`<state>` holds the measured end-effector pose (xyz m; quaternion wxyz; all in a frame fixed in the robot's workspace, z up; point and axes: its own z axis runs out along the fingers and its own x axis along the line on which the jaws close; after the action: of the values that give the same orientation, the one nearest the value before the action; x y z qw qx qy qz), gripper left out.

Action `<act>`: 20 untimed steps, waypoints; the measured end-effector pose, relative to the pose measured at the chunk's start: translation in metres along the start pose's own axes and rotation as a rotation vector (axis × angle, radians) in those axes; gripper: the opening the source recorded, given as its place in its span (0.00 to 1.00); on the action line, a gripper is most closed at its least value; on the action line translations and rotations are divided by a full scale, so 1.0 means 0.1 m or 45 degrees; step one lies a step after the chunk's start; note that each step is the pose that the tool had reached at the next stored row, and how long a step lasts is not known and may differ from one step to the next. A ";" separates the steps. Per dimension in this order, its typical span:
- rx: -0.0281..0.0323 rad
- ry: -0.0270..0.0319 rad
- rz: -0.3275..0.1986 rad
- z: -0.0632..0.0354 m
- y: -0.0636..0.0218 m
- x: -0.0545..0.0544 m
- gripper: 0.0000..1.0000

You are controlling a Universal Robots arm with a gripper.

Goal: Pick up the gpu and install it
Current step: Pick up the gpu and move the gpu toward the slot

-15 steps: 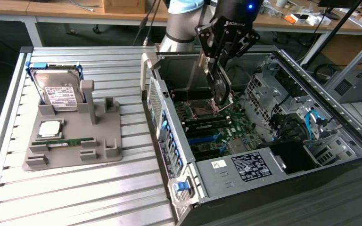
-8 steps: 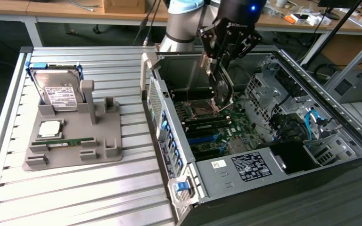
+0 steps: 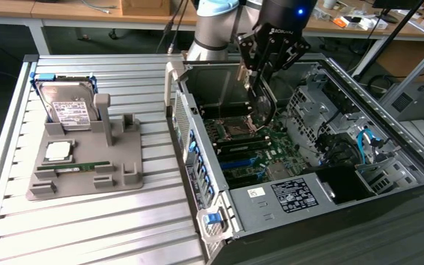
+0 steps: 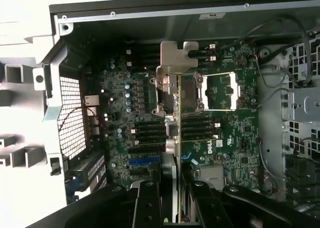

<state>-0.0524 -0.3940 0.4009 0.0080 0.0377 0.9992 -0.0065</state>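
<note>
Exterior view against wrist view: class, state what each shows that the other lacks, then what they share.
Exterior view's own: the hard drive and memory stick on the grey holder. Wrist view's own: the metal bracket of the gpu seen end-on, and the perforated grille. Shared: the open computer case, its motherboard, and the gripper clamped on the gpu above the board.

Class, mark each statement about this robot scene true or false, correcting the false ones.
1. The hand grips the gpu over the open computer case. True.
2. The hard drive sits inside the case. False: it stands in the grey holder outside.
3. The memory stick lies on the grey holder. True.
4. The gpu lies flat on the table. False: it hangs upright over the motherboard.
</note>
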 end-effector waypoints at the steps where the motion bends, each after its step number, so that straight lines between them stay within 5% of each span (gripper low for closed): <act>1: 0.0002 -0.0001 0.000 0.004 -0.003 -0.01 0.27; 20: 0.0018 -0.0003 0.000 0.048 -0.011 -0.18 0.27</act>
<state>-0.0346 -0.3965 0.3964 0.0081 0.0376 0.9992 -0.0072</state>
